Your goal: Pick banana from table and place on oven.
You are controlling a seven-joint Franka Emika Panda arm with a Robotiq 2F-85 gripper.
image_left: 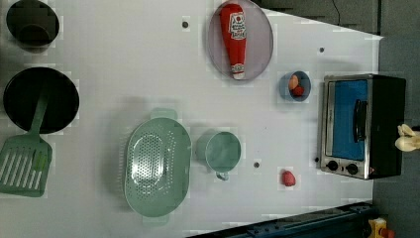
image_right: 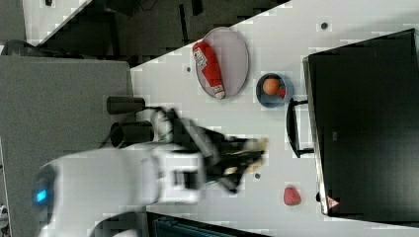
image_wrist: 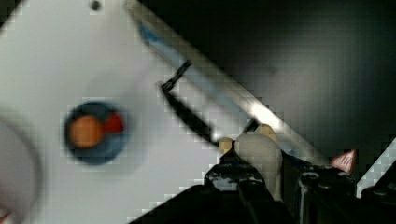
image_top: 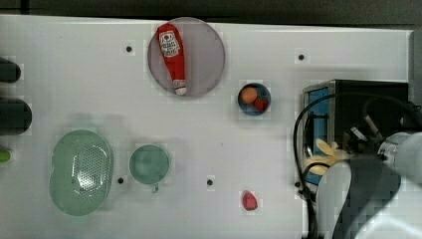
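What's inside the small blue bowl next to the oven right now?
The blue bowl holds an orange ball and a red piece. Anything beneath them is covered.

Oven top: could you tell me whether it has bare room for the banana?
Yes: the oven top is bare black throughout. The table beside it is busier, with the blue bowl and red piece.

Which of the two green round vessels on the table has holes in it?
The larger oval colander, perforated across its inside; the small green cup beside it is solid.
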